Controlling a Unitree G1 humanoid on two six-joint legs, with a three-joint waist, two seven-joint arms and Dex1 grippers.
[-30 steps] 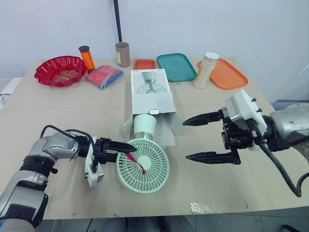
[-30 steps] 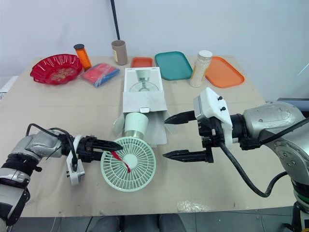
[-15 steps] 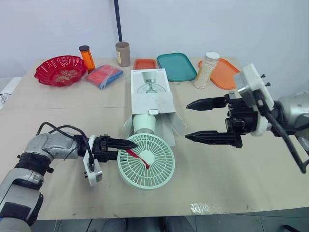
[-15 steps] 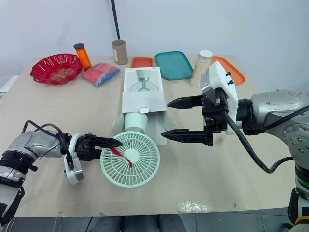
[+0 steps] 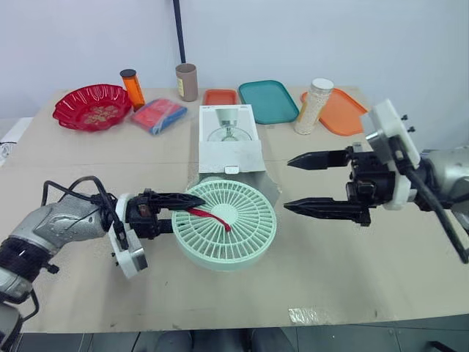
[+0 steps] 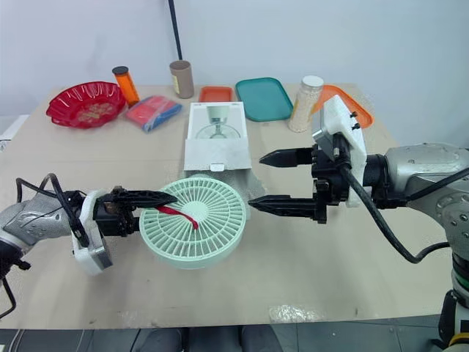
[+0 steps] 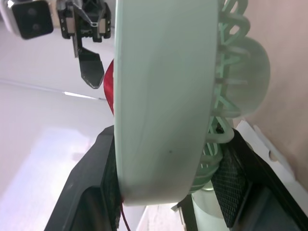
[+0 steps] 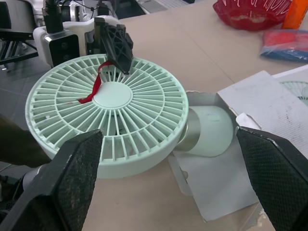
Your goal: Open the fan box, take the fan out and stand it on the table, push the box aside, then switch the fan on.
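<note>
Fan [image 5: 242,233] face-up (base toward box [image 5: 229,126])

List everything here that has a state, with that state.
fan box: open, lying flat, flaps spread.
fan: held by its rim, grille up, base at the box mouth.
left gripper: shut on the fan's rim.
right gripper: open, hovering beside the fan.
orange bottle: upright, capped.
grain jar: upright, lidded.
teal tray: empty.
red bowl: empty.

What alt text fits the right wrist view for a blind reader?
The left hand grips the rim of a mint-green fan at its open white box; the right hand is open wide in front of it.
</note>
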